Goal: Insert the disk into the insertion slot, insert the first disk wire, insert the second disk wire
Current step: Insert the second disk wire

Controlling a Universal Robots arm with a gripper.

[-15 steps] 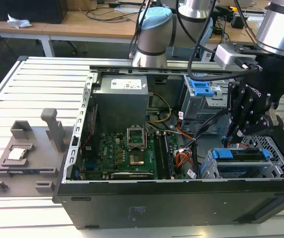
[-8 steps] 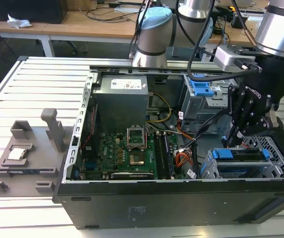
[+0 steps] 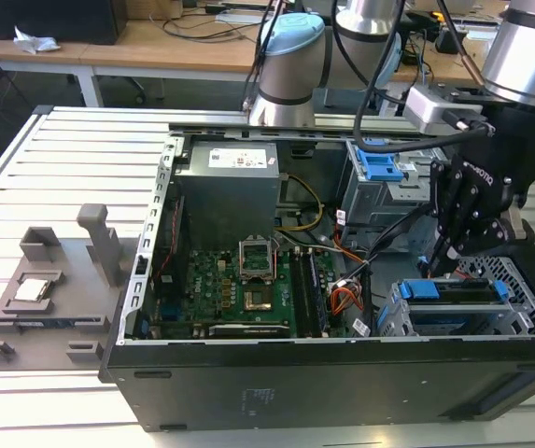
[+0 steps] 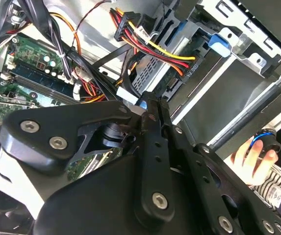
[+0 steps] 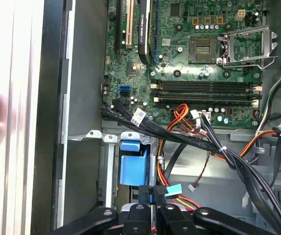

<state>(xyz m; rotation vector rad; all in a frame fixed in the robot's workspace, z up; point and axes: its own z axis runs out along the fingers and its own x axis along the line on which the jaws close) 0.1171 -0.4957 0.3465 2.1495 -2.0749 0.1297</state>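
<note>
Here pincer (image 5: 156, 209) clamps wire connector; second wrist view adds hand (image 4: 252, 161).

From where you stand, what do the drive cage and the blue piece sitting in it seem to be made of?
The insertion slot looks like thin sheet metal: dull silver-grey, perforated, with folded edges. The blue caddy of the disk looks like moulded plastic: bright uniform colour, soft sheen, rounded shape. The tool beside it appears to be matt black metal, though that is less certain.
</note>
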